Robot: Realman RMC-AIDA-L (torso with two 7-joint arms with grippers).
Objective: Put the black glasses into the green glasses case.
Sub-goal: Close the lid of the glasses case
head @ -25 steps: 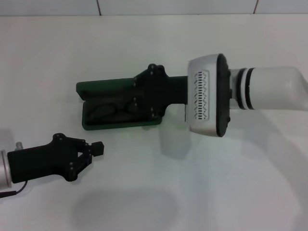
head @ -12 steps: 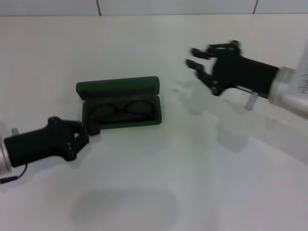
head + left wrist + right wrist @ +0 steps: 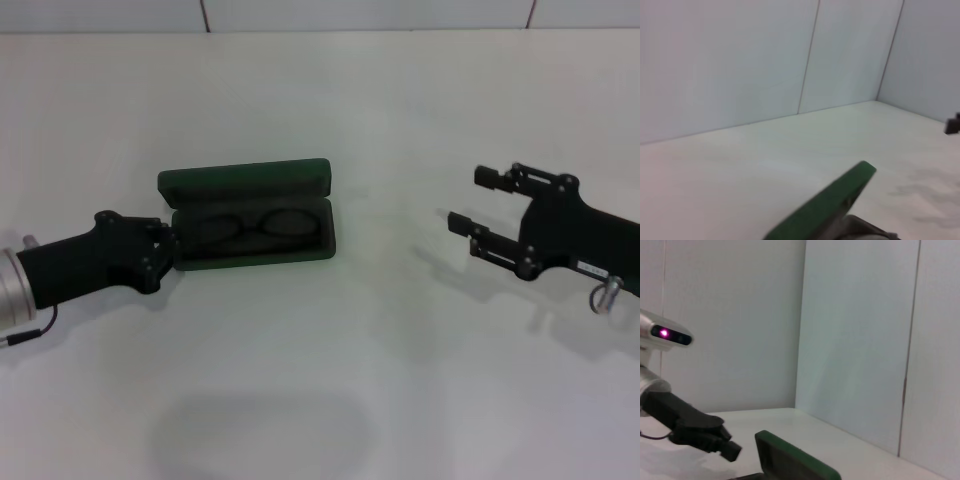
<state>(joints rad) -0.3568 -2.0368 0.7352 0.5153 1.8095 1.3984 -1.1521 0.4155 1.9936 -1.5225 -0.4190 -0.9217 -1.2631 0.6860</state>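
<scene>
While the left end effector (image 3: 172, 250) reaches in from the left edge of the head view, its tip sits right against the left end of the green glasses case (image 3: 250, 240), at the case's lower tray; its fingers are closed. That case lies open on the white table (image 3: 330, 380), its lid tipped back on the far side and showing as a green edge in the left wrist view (image 3: 830, 202) and in the right wrist view (image 3: 790, 460). Inside the tray, on the dark lining, the black glasses (image 3: 248, 228) lie with both lenses side by side along the length of the case. Well apart to the right, across a stretch of table, the right end effector (image 3: 470, 200) hangs with its two fingers spread, tips pointing back toward the case and holding nothing. From the right wrist view, the left end effector (image 3: 722, 445) appears just beside the case's raised lid.
</scene>
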